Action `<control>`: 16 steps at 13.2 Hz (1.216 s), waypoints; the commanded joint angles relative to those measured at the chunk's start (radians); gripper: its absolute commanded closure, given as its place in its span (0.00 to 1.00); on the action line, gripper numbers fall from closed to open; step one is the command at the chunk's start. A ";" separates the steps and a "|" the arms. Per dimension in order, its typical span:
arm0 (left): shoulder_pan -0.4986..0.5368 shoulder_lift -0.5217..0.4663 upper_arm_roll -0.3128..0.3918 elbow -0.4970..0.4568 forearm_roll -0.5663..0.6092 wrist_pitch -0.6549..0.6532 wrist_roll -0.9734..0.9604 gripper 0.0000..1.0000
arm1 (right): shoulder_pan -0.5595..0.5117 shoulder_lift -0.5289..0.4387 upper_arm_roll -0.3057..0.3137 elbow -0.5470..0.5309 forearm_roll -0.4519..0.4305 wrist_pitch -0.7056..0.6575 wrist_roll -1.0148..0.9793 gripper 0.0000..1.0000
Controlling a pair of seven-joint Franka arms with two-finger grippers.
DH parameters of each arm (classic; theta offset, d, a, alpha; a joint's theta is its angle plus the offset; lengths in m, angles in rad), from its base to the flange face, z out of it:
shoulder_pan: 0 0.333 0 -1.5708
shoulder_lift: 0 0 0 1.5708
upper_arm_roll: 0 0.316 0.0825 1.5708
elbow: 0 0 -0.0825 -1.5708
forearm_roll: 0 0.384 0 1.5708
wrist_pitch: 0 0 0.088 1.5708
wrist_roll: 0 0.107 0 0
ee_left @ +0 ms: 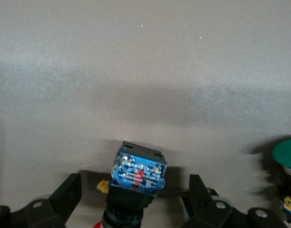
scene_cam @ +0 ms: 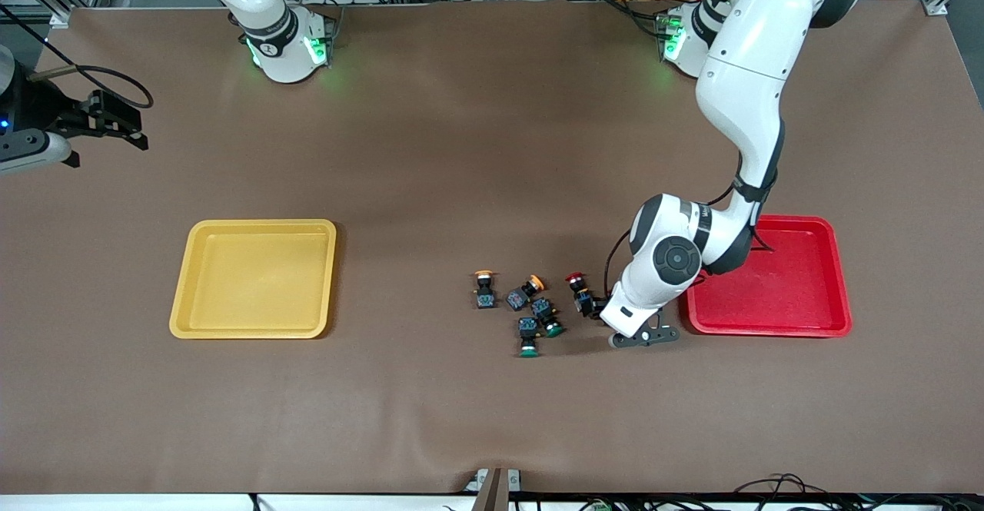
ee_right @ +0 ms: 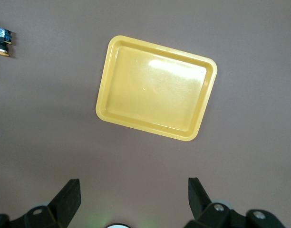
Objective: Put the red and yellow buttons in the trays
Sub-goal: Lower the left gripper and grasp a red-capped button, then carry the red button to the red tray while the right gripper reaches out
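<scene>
With its fingers (ee_left: 67, 197) spread, the left hand (scene_cam: 607, 319) brackets a red-capped button (ee_left: 136, 175) lying on the worktop (scene_cam: 461, 150) beside the red tray (scene_cam: 842, 296), its long axis apparently pointing back toward the wrist. Spread too, the right hand (scene_cam: 131, 131) waits over the worktop's edge, well apart.

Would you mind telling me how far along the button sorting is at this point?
Nothing is sorted yet: the yellow plastic tray and red plastic tray hold no buttons. In hand: the open left pincer straddles a red-capped button on the table, not yet gripped. Left: both orange-capped buttons and the red one. The right pincer waits, open, at its end of the table.
</scene>
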 commanded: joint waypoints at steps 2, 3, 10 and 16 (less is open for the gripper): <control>-0.013 0.007 0.017 0.022 -0.001 0.002 -0.021 0.36 | -0.018 0.006 0.002 0.010 0.021 0.009 0.011 0.00; -0.013 0.006 0.017 0.022 -0.001 0.002 -0.022 0.47 | -0.018 0.009 0.002 0.010 0.021 0.010 0.010 0.00; 0.008 -0.101 0.079 0.017 0.012 -0.140 -0.040 0.91 | -0.029 0.056 0.002 0.036 0.016 0.014 0.004 0.00; 0.137 -0.187 0.081 -0.038 0.032 -0.271 0.155 0.93 | -0.050 0.237 0.001 0.071 0.002 0.010 -0.002 0.00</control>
